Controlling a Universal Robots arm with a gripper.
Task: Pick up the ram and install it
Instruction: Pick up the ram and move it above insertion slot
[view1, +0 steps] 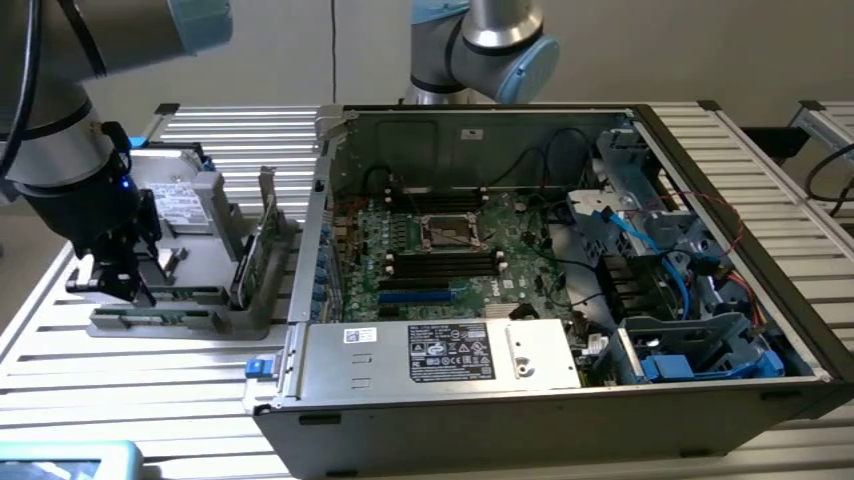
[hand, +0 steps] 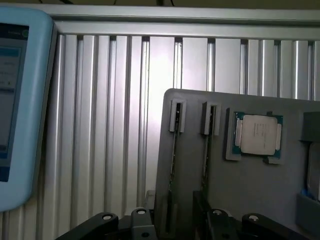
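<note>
The gripper hangs over the end of the grey holder at the exterior view's left, beside the open case. Its fingers are partly open and grip nothing. In the wrist view the ram stands on edge in a slot of the holder, just beside a second slot, with the CPU lying flat near them. The holder rests on the slatted table, near a blue-framed screen
</note>
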